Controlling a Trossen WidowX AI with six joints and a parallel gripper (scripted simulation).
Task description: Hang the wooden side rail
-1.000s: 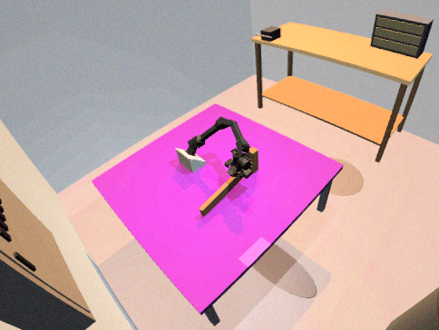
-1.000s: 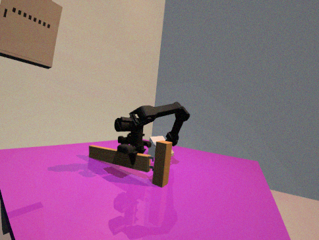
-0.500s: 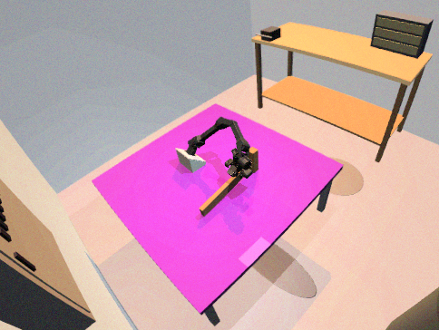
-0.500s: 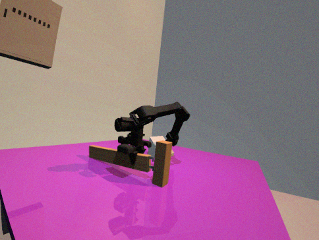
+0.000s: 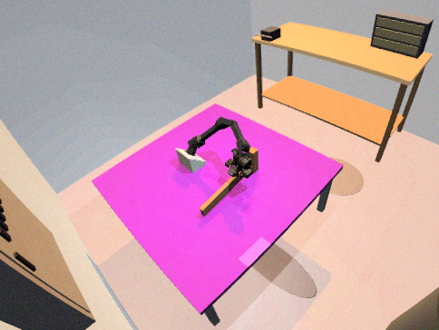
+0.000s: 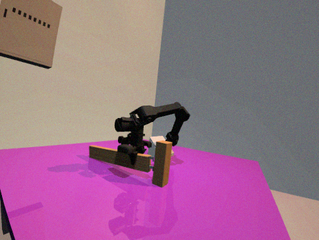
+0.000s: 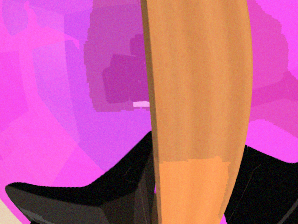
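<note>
The wooden side rail (image 5: 219, 196) (image 6: 109, 155) (image 7: 196, 96) is a long plank. Its far end rests on the magenta table (image 5: 150, 218) (image 6: 214, 198) and its hooked end is raised against the headboard post (image 5: 254, 159) (image 6: 162, 163), a short upright wooden block. Small steel hooks (image 6: 151, 163) show between the rail's end and the post; I cannot tell whether they sit on the pins. My gripper (image 5: 236, 171) (image 6: 129, 155) is shut on the rail close to the post. In the wrist view the rail runs up the middle between the black fingers.
The arm's white base (image 5: 190, 160) (image 6: 157, 140) stands behind the post. A wooden workbench (image 5: 345, 50) with a drawer unit (image 5: 401, 33) and a small dark box (image 5: 270, 33) stands at the back right. A cabinet (image 5: 27, 254) is at the left.
</note>
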